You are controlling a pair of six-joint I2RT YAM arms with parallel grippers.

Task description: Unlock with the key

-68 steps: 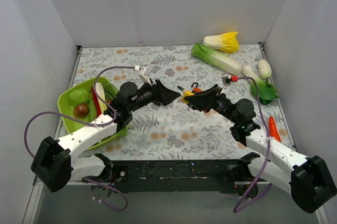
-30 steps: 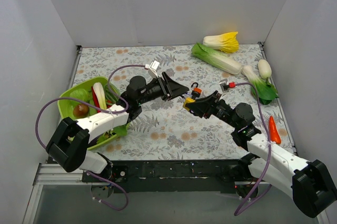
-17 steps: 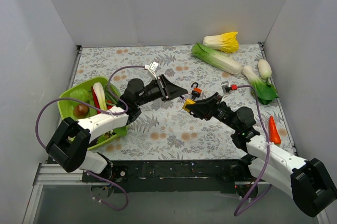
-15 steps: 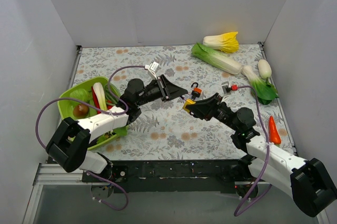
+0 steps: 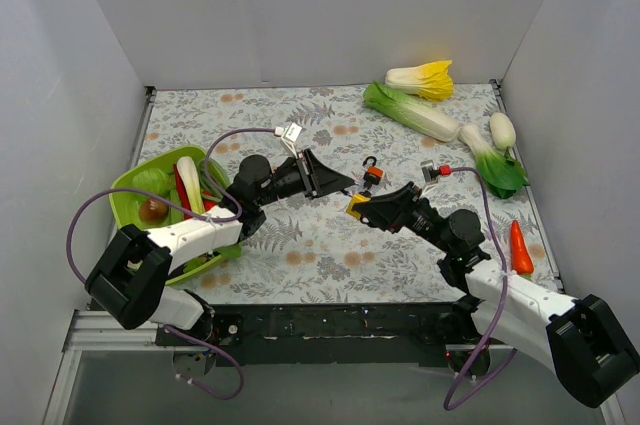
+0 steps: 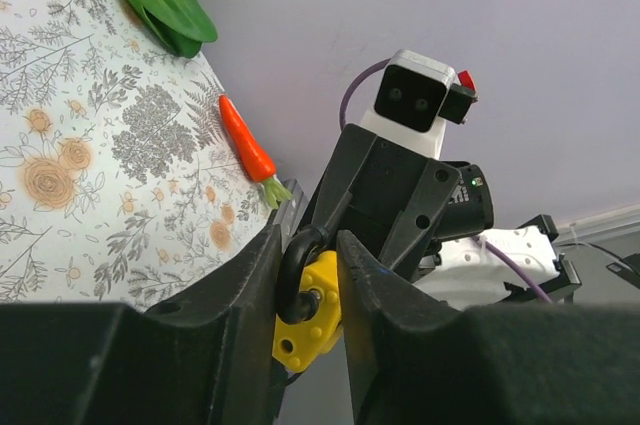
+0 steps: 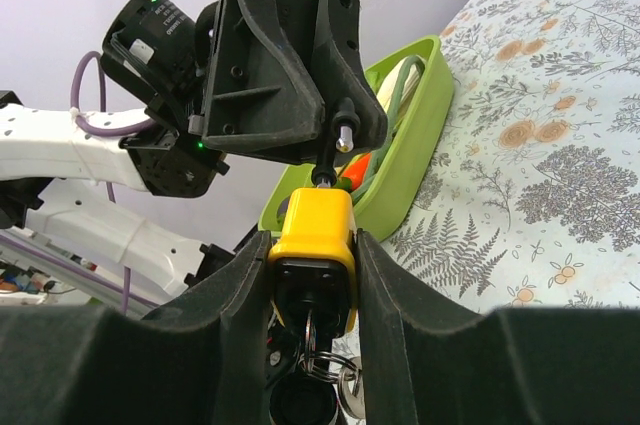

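The yellow padlock [image 5: 355, 201] is held in the air between the two grippers over the middle of the table. My right gripper [image 5: 364, 208] is shut on its yellow body [image 7: 312, 220]. The key [image 7: 318, 317] sits in the keyhole in the bottom face, with metal rings [image 7: 340, 363] and a second black-headed key hanging below. My left gripper [image 5: 340, 185] is shut on the black shackle [image 6: 298, 257], just above the yellow body [image 6: 312, 323]. In the right wrist view a silver-tipped shackle end [image 7: 345, 138] shows above the body.
An orange padlock [image 5: 372, 176] lies on the cloth just behind the grippers. A green basket [image 5: 128, 188] of vegetables stands at the left. Cabbages [image 5: 410, 110], a bok choy [image 5: 497, 163] and a carrot [image 5: 519, 245] lie at the back right and right.
My left gripper has come in from the left and closed on the padlock's shackle. My right gripper, with the padlock, has shifted slightly toward the near side.
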